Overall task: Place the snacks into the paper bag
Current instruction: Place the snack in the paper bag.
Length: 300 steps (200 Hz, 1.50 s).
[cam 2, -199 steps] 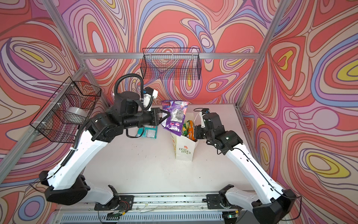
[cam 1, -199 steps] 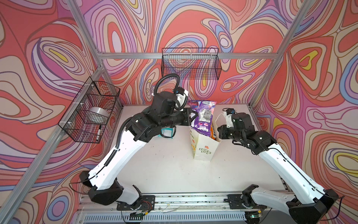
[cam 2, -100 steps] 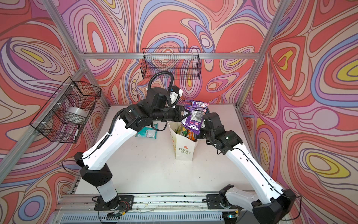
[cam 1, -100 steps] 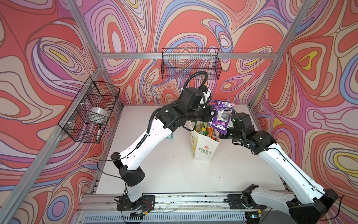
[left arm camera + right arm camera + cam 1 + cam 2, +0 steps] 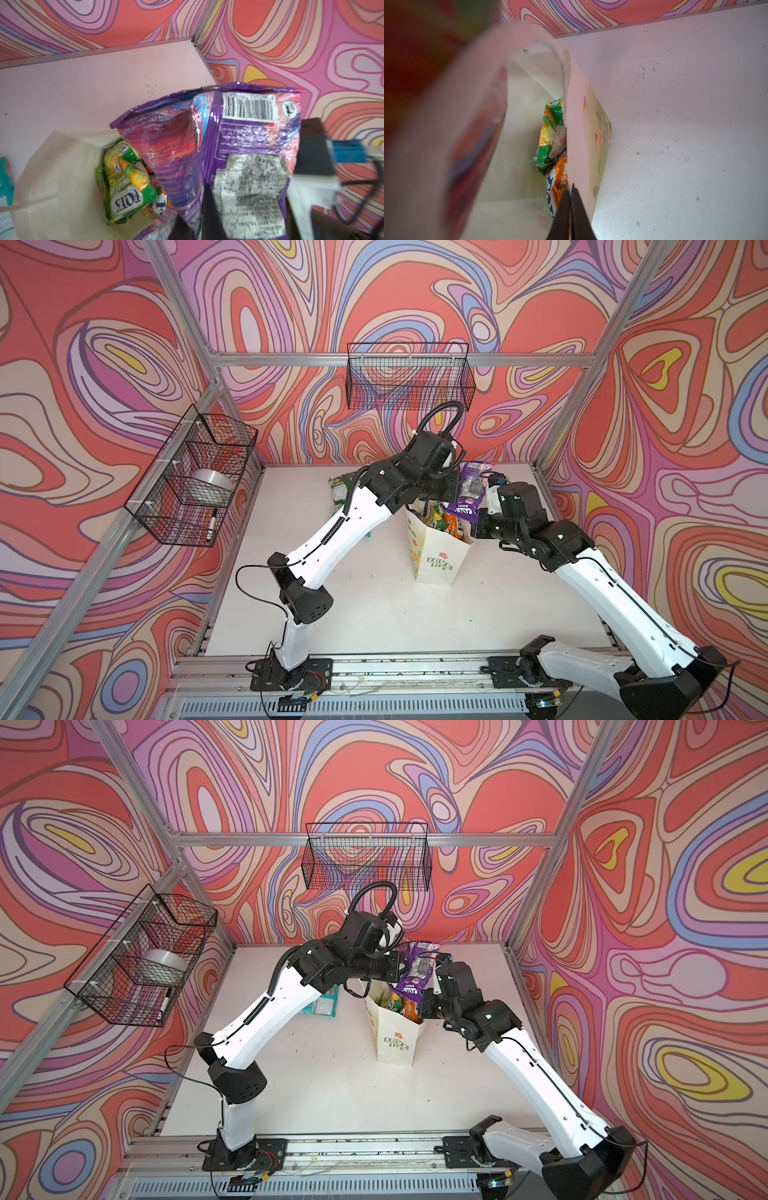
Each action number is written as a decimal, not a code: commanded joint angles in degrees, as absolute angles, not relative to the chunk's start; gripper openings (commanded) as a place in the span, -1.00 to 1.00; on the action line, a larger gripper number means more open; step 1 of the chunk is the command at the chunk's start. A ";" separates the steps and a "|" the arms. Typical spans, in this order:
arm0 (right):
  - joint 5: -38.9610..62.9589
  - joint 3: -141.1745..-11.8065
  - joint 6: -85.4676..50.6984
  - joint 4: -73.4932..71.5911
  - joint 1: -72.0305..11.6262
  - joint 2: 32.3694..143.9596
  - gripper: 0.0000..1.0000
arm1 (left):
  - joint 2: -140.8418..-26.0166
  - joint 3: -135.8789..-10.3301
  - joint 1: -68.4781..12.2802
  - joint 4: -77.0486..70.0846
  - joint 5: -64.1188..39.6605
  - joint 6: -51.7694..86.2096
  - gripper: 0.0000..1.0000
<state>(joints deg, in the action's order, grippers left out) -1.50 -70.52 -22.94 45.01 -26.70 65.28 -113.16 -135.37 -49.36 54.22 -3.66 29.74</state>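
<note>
White tabletop [image 5: 374, 614], swirl-papered cell, both arm bases on the rail at 6 o'clock.

- Paper bag [image 5: 436, 560] stands upright just toward 2 o'clock of the tabletop's middle, mouth open. A green FOX'S pouch [image 5: 124, 187] and an orange pouch [image 5: 560, 172] are already inside.
- Right pincer [image 5: 571, 187]: jaws together on the bag's rim at its 3 o'clock side. Judged to be holding the mouth open. The right arm runs from its base at 5 o'clock up to the bag, wrist bent down onto the rim.
- Left pincer [image 5: 456, 486]: clamped on the purple pouch [image 5: 471, 489]. The left arm rises from 7 o'clock, elbow low, forearm lifted across the tabletop, wrist aimed toward 3 o'clock.
- Key relation: the purple pouch hangs with its long axis near upright, barcode end up. Its lower end sits over the far, 1 o'clock part of the mouth, close against the right wrist. The mouth's middle lies toward 7 o'clock of that lower end. Judgement: nudge that way before letting go, or the pouch may catch the rim or the right wrist.
- Behind the left forearm, a loose green pouch [image 5: 341, 489] and a teal pouch [image 5: 322, 1006] lie on the tabletop, not yet bagged.
- Back wire basket [image 5: 409, 381] hangs on the wall at 12 o'clock.
</note>
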 commanded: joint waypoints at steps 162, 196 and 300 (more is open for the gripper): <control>0.40 -72.08 -22.37 43.65 -27.16 65.13 -1.00 | -113.79 -123.61 -48.87 58.20 -1.88 30.28 -1.00; 0.00 -71.89 -22.43 43.35 -27.16 65.21 -1.00 | -113.70 -122.47 -49.65 58.69 -0.35 31.27 -1.00; 0.31 -72.87 -22.24 43.35 -27.16 65.22 -1.00 | -124.71 -137.08 -50.27 68.69 3.20 26.83 -0.76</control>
<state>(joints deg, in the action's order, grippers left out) -0.16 -70.94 -22.74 44.99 -26.81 65.49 -124.66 -135.92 -49.34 65.39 5.39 28.80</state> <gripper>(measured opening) 0.047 0.068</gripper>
